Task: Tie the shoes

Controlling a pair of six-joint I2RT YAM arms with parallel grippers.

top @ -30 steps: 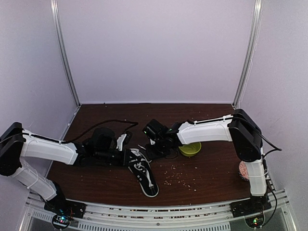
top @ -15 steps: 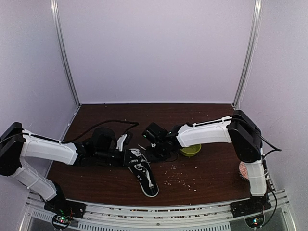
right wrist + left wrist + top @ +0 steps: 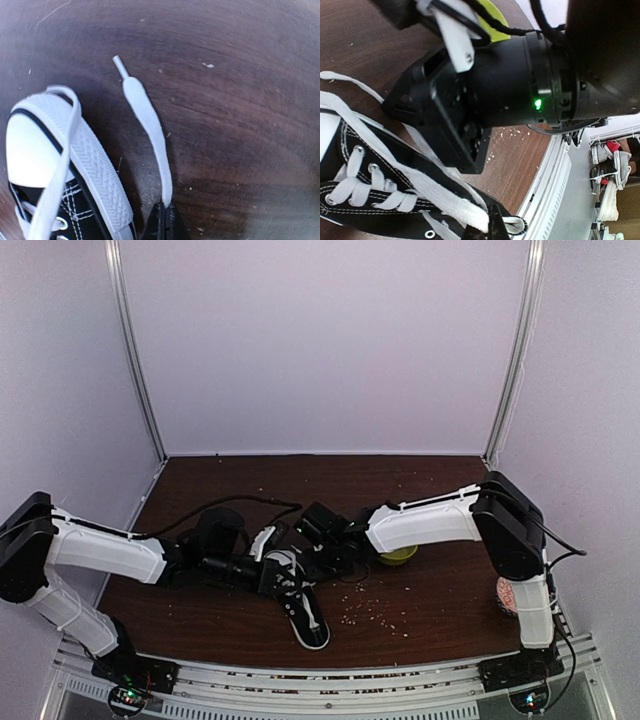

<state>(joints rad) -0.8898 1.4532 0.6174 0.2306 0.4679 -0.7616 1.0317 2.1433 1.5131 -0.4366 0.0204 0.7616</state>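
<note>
The black sneaker (image 3: 305, 610) with a white toe cap lies between the arms, its toe pointing away from the near edge. My left gripper (image 3: 271, 564) is at the shoe's left side. In the left wrist view it (image 3: 491, 227) is shut on a flat white lace (image 3: 440, 195) that crosses the black canvas (image 3: 365, 212). My right gripper (image 3: 323, 556) is low beside the toe. In the right wrist view it (image 3: 165, 214) is shut on the other lace (image 3: 150, 125), which lies on the table next to the toe cap (image 3: 30, 150). The two grippers are very close together.
A yellow-green bowl (image 3: 398, 553) sits behind the right forearm. Crumbs (image 3: 375, 610) are scattered right of the shoe. A pink-and-white object (image 3: 506, 593) stands at the right edge. A black cable (image 3: 240, 504) loops behind the left arm. The right wrist body (image 3: 485, 95) looms close to the left camera.
The right jaws have shut on the lace end. The right gripper moved down and toward the near edge. The left gripper shifted slightly right, so the two are closer.
</note>
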